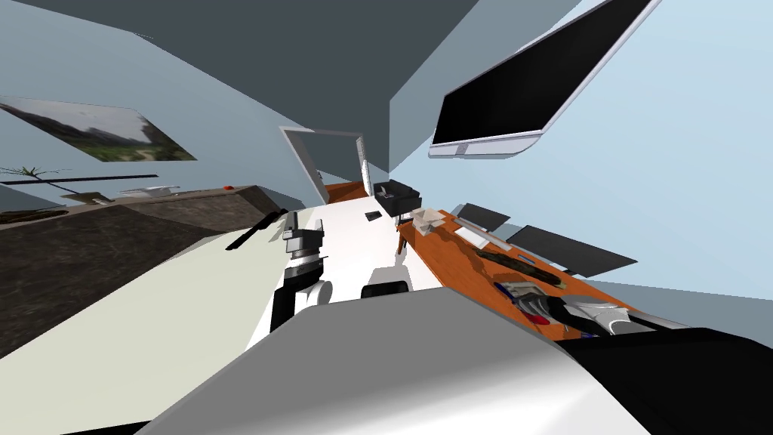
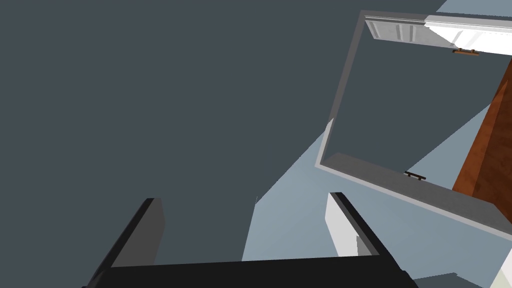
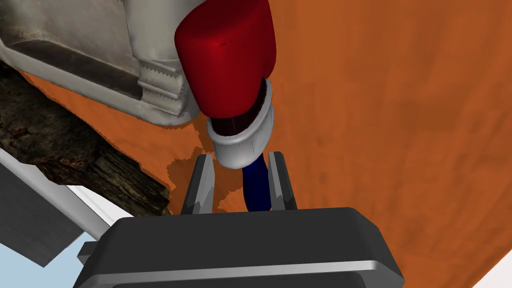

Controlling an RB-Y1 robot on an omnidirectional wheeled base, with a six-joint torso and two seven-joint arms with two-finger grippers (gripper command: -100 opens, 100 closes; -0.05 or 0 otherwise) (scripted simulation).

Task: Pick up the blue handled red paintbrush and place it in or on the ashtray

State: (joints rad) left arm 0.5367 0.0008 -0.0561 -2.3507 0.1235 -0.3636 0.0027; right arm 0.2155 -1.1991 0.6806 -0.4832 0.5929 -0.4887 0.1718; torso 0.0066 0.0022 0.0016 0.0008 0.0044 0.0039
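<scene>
Right gripper (image 3: 241, 182), fingers drawn narrow, clasps the dark blue handle of a paintbrush (image 3: 225, 55) with a pale grey collar and a rounded red head, which points straight out from the hand. Just past the fingertips, to one side, the red head sits against the rim of a grey-white moulded ashtray (image 3: 100, 55) (whether the two touch is unclear). Beneath both spreads an orange-brown wooden table (image 3: 400, 125); a dark, bark-like slab (image 3: 75, 155) lies beside the ashtray. Left gripper (image 2: 245, 225) hangs well apart, fingers wide.
</scene>
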